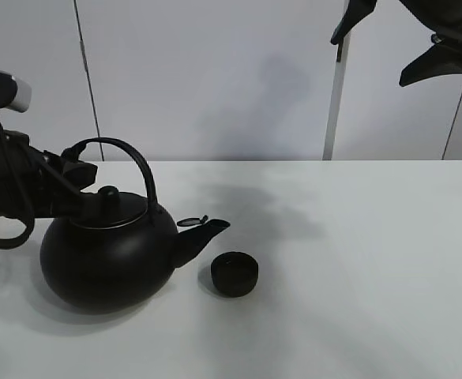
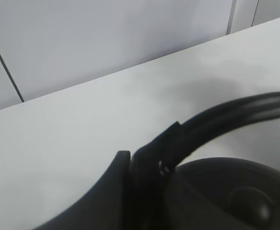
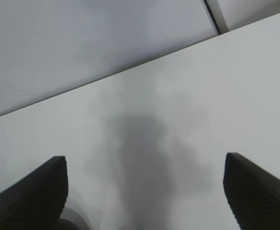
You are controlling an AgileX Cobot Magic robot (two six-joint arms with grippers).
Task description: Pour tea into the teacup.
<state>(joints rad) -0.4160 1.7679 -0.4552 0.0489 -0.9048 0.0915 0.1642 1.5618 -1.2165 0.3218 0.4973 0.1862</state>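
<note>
The teacup (image 1: 234,274) is set on the table (image 1: 373,276), empty-looking, just beside and slightly below the tip of the kettle's spout (image 1: 207,233). The left pincer (image 1: 73,175) is clamped on the handle (image 1: 128,158) near its rear foot, with the kettle (image 1: 104,257) seen resting on the table. The right pincer (image 1: 408,47) is held high above the far right of the table, its jaws spread wide and nothing between them.

The step in hand is judged to be the grip on the handle. A grip so far back gives leverage against a heavy body, so the kettle is best raised only a little and tipped slowly. The spout should be brought over the cup's middle before any stream is started, since the cup is small and easily overshot.
</note>
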